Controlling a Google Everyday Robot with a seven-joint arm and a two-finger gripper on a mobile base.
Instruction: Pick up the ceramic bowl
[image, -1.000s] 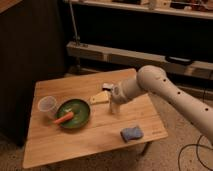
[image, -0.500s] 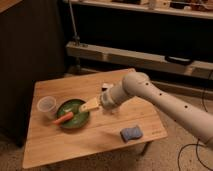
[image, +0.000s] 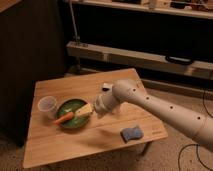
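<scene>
The ceramic bowl (image: 70, 108) is a wide, shallow, dark-green dish on the left half of the wooden table (image: 60, 142). An orange carrot-like piece (image: 63, 119) lies in it. My white arm (image: 150, 102) reaches in from the right. The gripper (image: 84, 110), with pale cream fingers, stands open at the bowl's right rim, partly over the dish. The bowl rests flat on the table.
A small translucent plastic cup (image: 47, 105) stands just left of the bowl. A blue sponge (image: 131, 133) lies near the table's front right corner. A small dark object (image: 106, 86) sits behind the arm. Dark shelving rises behind the table.
The arm has swung left across the table. The gripper has gone from right of the bowl to its right rim. The bowl, cup and sponge have stayed put.
</scene>
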